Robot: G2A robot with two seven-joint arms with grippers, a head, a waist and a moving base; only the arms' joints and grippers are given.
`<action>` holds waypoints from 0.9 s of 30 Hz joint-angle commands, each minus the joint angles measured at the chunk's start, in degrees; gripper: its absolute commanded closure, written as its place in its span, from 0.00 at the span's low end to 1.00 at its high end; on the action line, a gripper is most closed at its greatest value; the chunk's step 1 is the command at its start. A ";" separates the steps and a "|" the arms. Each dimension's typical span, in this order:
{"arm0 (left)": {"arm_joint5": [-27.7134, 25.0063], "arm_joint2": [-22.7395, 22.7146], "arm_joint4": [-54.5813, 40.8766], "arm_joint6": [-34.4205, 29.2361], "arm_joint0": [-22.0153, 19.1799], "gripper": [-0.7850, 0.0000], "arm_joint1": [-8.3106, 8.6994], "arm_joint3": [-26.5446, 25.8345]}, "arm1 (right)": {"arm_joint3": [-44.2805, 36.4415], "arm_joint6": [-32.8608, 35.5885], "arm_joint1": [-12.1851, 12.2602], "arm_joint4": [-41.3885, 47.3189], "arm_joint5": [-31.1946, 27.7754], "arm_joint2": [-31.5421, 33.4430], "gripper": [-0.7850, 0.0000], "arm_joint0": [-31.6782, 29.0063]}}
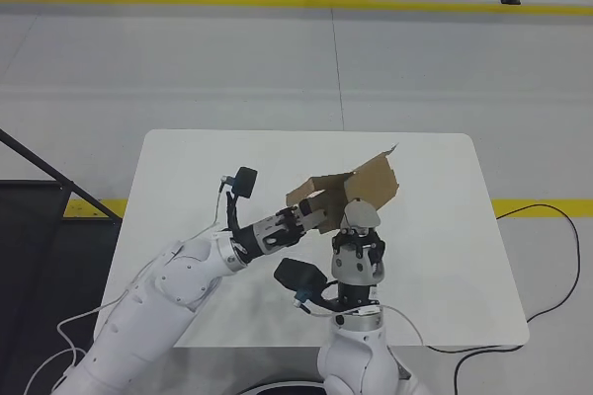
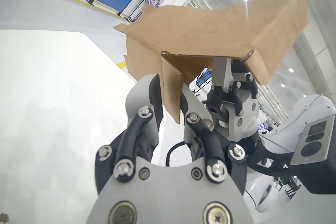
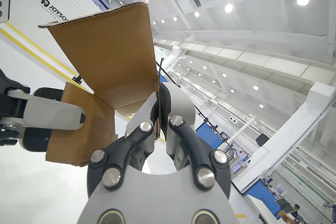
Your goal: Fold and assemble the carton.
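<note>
The left end effector (image 2: 172, 96) is closing around one panel's edge of the carton, and the right end effector (image 3: 159, 104) pinches a neighbouring panel. The half-open carton hangs between them over the middle of the surface (image 1: 227, 168). Likely light, thin corrugated board: stiff in the panels, hinging at creases, best held near folds.

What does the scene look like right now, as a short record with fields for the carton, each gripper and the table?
carton: brown cardboard, partly folded, panels standing at angles, not closed
left gripper: closing on one carton panel
right gripper: shut on the edge of another panel
table: white, below the carton
progress: assembly unfinished
</note>
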 commanded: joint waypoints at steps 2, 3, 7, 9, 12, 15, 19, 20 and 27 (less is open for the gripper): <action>0.10 0.06 0.20 -0.11 -0.07 1.00 -0.15 0.22 | 0.32 -0.17 -0.29 -1.81 0.08 0.00 1.00 -0.35; 0.10 0.05 0.23 -0.06 -0.07 1.00 -0.20 0.28 | 0.37 -0.19 -0.41 -2.21 0.12 -0.04 1.00 -0.46; 0.07 -0.07 0.14 -0.04 -0.17 1.00 -0.39 0.67 | 0.44 -0.21 -0.85 -2.97 0.22 0.05 1.00 -0.78; -0.17 -0.19 0.10 -0.14 -0.34 1.00 -0.47 0.94 | 0.48 -0.26 -1.06 -3.20 0.04 0.17 1.00 -0.91; -0.69 -0.50 -0.26 -0.53 -0.57 1.00 -0.56 1.47 | 0.19 -0.28 -1.36 -3.18 -0.22 0.38 0.59 -1.11; -1.33 -1.11 -1.10 -1.08 -0.89 1.00 -0.59 2.06 | -0.76 -1.17 -1.53 -2.02 -0.27 0.68 0.00 -1.70; -2.44 -2.42 -2.44 -2.65 -1.25 1.00 -0.46 2.77 | -3.09 -3.93 -1.38 0.47 0.27 1.82 0.00 -3.68; -2.72 -2.83 -2.77 -3.13 -1.34 1.00 -0.40 2.95 | -3.83 -4.91 -1.27 1.26 0.70 2.33 0.00 -4.42; -5.05 -5.61 -6.05 -6.38 -1.87 1.00 0.01 4.35 | -11.47 -23.64 0.92 22.68 -3.79 7.38 0.00 -11.58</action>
